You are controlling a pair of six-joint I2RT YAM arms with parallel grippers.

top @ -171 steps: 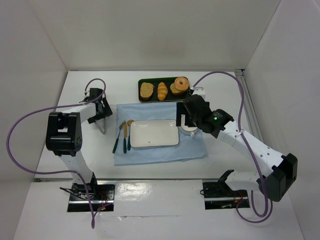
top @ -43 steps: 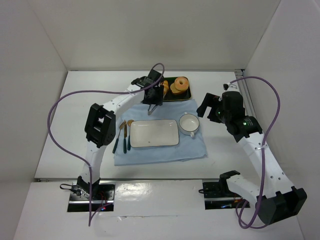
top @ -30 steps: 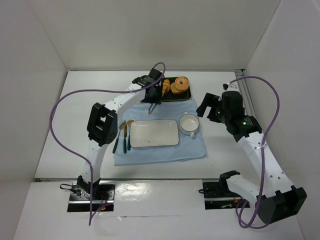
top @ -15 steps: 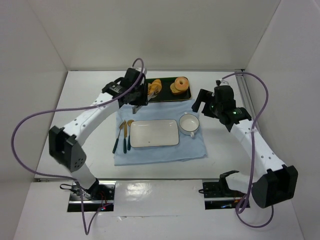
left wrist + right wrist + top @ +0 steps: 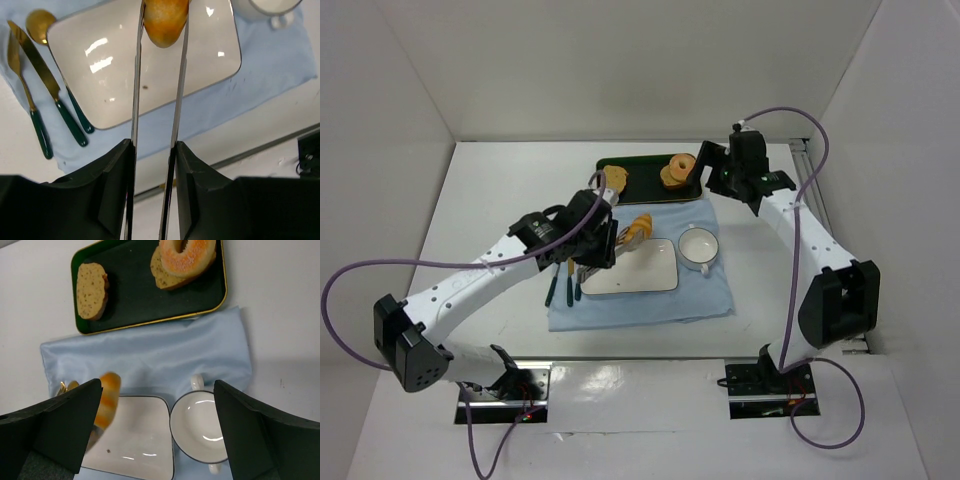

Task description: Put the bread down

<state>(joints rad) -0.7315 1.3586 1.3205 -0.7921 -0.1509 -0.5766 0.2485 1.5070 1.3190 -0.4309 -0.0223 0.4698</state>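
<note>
White desk [image 5: 470,200], blue cloth [image 5: 705,300], white plate [image 5: 645,278], then my left claw [image 5: 628,236] hanging above the plate's far edge, clenched on the bread [image 5: 640,226] right at the fingertips. Risk: with so thin a pinch the roll could twist or slip, and released this near the rim it may tumble onto the cloth. Right claw [image 5: 712,168] spread wide, holding nothing.
</note>
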